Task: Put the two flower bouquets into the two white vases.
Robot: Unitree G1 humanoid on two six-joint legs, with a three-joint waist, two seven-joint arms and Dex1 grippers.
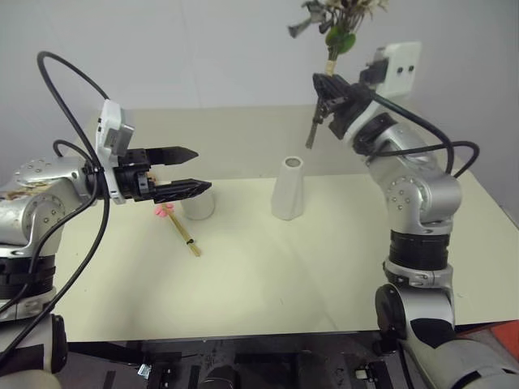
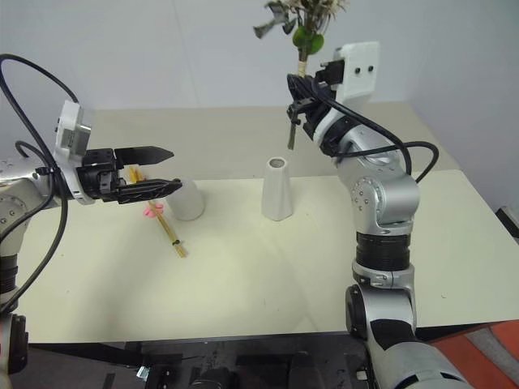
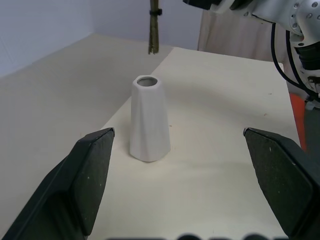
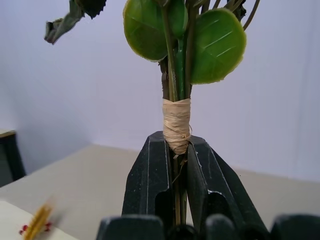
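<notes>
Nearest you on the table (image 1: 268, 284), the slim wheat bunch (image 1: 180, 229) lies flat toward the left side, its pink blossoms pointing at the far edge and just beside the short round vase (image 1: 199, 203). Your left hand (image 1: 188, 170) hovers above that vase, fingers spread wide and holding nothing.

Farther back, near the middle of the table, the tall tapered vase (image 1: 288, 189) stands upright with its narrow mouth empty. Above and behind it, your right hand (image 4: 175, 165) is clamped tight on the leafy bouquet (image 1: 339, 28), gripping the stems just below their tan wrapping, blooms up and cut ends hanging down.

The step in hand looks like the first placement: carrying the leafy bouquet to the tall vase. The stem tips hang above the mouth but beyond it, so your next move calls for bringing them over the opening, keeping the bunch upright, then lowering. The mouth is small, so a stray stem could catch the rim and tip the vase.
</notes>
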